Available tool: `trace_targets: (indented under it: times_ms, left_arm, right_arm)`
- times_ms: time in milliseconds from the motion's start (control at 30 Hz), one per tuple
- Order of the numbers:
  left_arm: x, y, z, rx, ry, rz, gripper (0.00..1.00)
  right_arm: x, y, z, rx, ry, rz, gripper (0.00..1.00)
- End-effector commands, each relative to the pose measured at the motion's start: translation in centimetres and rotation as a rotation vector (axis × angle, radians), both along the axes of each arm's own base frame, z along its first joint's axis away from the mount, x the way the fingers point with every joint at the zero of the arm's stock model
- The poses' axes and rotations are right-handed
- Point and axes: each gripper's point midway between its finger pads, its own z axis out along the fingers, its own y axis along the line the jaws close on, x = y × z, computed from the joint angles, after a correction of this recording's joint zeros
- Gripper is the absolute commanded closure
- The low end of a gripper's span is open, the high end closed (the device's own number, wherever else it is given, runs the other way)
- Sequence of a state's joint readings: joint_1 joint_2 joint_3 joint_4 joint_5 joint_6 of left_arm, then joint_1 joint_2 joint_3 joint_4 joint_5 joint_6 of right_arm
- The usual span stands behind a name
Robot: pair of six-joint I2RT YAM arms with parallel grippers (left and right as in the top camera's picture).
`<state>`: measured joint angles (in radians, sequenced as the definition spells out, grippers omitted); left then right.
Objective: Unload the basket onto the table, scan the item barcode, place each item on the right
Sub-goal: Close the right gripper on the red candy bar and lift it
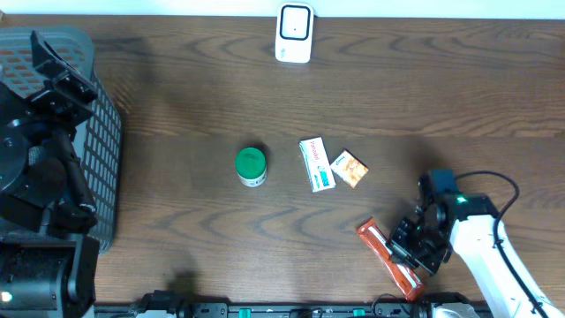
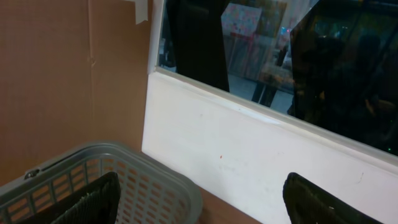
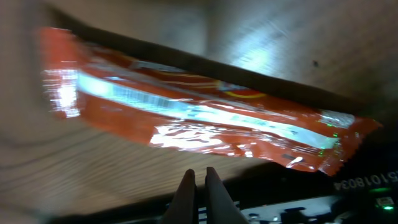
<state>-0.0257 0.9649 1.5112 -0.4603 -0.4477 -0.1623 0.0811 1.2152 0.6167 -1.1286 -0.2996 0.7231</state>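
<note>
- Looking down from overhead, a white barcode scanner (image 1: 294, 34) stands at the 12 o'clock edge of the wooden table (image 1: 177, 88).
- Near the centre sits a green-lidded jar (image 1: 251, 165). At its 3 o'clock lies a white carton (image 1: 317, 163), with a small orange box (image 1: 350, 168) just beside that.
- An orange snack wrapper (image 1: 389, 258) lies flat toward 5 o'clock, slanting from 10 to 4, well apart from the scanner.
- The right gripper (image 1: 413, 246) hangs over the wrapper's middle. This view does not show how its jaws stand.
- A grey basket (image 1: 106, 150) takes the 9 o'clock side, and the left arm (image 1: 40, 168) sits above it.
- From the left wrist, the left gripper (image 2: 200, 186) is spread wide with nothing between its two dark fingers (image 2: 93, 202). The mesh rim of the basket lies at 7 o'clock, with a white wall panel and a dark window beyond.
- From the right wrist, the gripper's fingers (image 3: 185, 196) are pressed together at 6 o'clock and pinch nothing.
- The orange wrapper fills the middle of that frame, glossy, running from 10 to 4 on the wood. A pale strip runs along its length, and the print is too blurred to read.
</note>
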Motion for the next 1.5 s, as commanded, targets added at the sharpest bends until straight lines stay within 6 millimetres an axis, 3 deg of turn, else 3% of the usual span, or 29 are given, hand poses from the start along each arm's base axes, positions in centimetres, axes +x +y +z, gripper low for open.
trace_targets:
  times_ms: [0, 233, 400, 567, 700, 767, 933, 1000, 1067, 1100, 1200, 1333, 1367, 1467]
  left_arm:
    - [-0.2, 0.3, -0.1, -0.014, -0.009, 0.013, 0.16]
    - [-0.2, 0.3, -0.1, -0.014, -0.009, 0.013, 0.16]
    - [-0.2, 0.3, -0.1, -0.014, -0.009, 0.013, 0.16]
    - [-0.2, 0.3, -0.1, -0.014, -0.008, 0.013, 0.16]
    - [-0.2, 0.3, -0.1, -0.014, -0.008, 0.013, 0.16]
    - [-0.2, 0.3, -0.1, -0.014, -0.008, 0.013, 0.16]
    - [-0.1, 0.3, -0.2, -0.014, -0.006, 0.013, 0.16]
    - [-0.1, 0.3, -0.4, -0.014, -0.003, 0.013, 0.16]
    - [0.0, 0.3, -0.4, -0.014, -0.002, 0.013, 0.16]
    - [0.0, 0.3, -0.4, -0.014, -0.002, 0.013, 0.16]
    - [0.0, 0.3, -0.4, -0.014, -0.002, 0.013, 0.16]
    - [0.0, 0.3, -0.4, -0.014, -0.002, 0.013, 0.16]
    - [0.0, 0.3, -0.4, -0.014, -0.002, 0.013, 0.16]
    - [0.0, 0.3, -0.4, -0.014, -0.002, 0.013, 0.16]
  right_arm:
    - [-2.3, -0.4, -1.6, -0.074, 0.091, -0.086, 0.99]
    - [-4.3, -0.3, -4.2, -0.113, 0.139, -0.172, 0.99]
    - [-4.2, -0.7, -5.6, -0.153, 0.124, -0.265, 0.99]
    - [-0.8, 0.7, -6.0, -0.071, -0.005, -0.266, 0.99]
    - [3.1, 0.2, -6.2, -0.09, -0.177, -0.271, 0.98]
    - [4.1, -0.1, -6.1, -0.107, -0.226, -0.268, 0.98]
    - [7.9, 0.8, -5.2, -0.048, -0.409, -0.163, 0.98]
    - [9.9, 2.6, -4.0, 0.057, -0.514, -0.096, 0.99]
    - [11.9, 5.9, -1.4, 0.247, -0.65, 0.031, 0.99]
    - [12.4, 7.2, -0.1, 0.322, -0.7, 0.081, 0.93]
    - [13.2, 9.2, 2.9, 0.421, -0.775, 0.164, 0.64]
    - [12.8, 10.4, 5.8, 0.428, -0.816, 0.28, 0.07]
    - [12.5, 10.1, 5.8, 0.402, -0.797, 0.28, 0.01]
    - [11.2, 8.2, 4.7, 0.306, -0.708, 0.245, 0.01]
